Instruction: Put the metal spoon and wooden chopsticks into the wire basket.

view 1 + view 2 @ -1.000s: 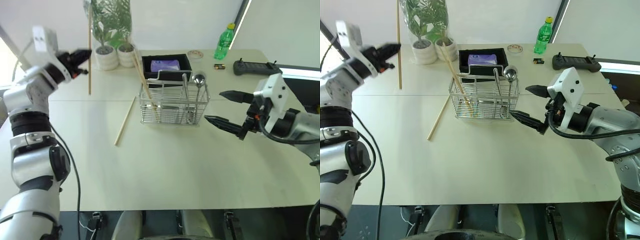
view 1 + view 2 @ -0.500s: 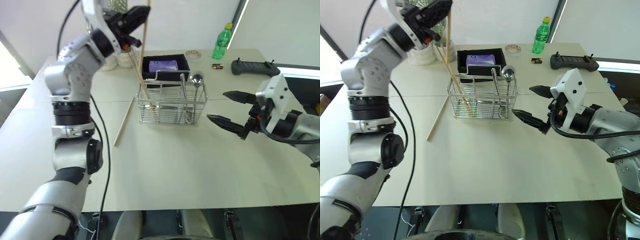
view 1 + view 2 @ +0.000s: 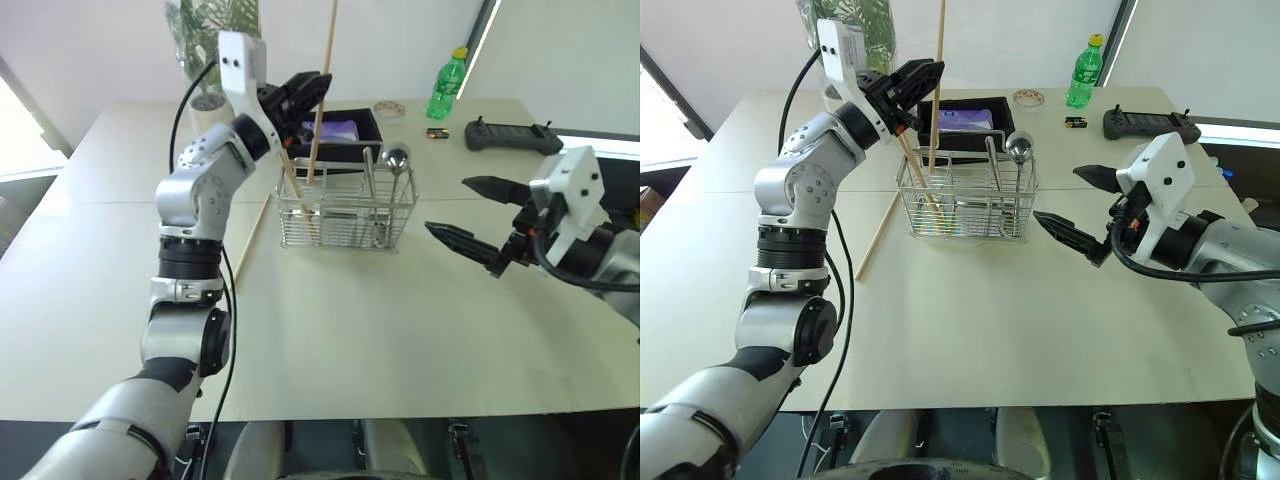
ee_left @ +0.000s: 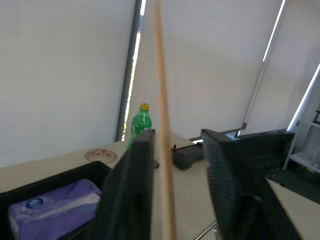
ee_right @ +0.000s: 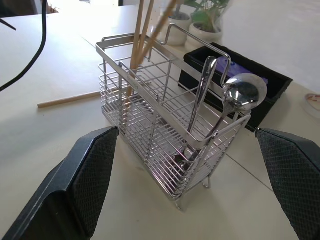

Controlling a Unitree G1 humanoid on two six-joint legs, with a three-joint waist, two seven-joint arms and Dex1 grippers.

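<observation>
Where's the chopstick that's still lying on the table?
In the head views, the loose light-tan wooden chopstick lies flat on the cream table, just left of the silver wire basket, running diagonally away from the basket's left end toward the robot.

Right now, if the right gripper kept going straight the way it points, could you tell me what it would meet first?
Most likely the wire basket: the open right gripper points at its near end, where the metal spoon stands, with bare table between. The exact height of the line is hard to judge.
</observation>
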